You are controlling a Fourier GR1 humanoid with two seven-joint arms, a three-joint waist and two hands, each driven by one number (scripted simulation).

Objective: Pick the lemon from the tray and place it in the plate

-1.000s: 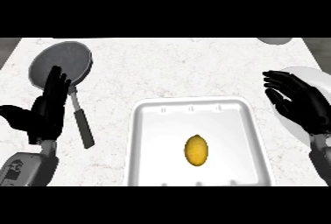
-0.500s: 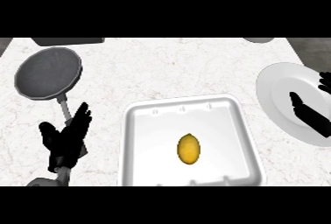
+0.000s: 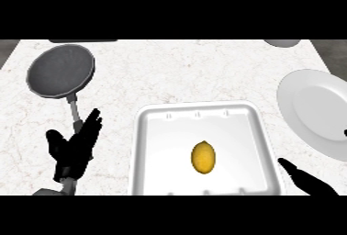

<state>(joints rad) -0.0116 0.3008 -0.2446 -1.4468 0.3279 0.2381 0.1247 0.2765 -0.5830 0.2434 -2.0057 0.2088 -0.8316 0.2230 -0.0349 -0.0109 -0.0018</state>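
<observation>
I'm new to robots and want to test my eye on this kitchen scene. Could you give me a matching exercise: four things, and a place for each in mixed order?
1 lemon
2 plate
3 pan
4 left hand

A upper left of the view
B inside the tray
C at the right edge
D left of the tray, open

Pairs: 1-B, 2-C, 3-A, 4-D

Glossy white tray (image 3: 261,137), marbled counter (image 3: 176,69)
</observation>
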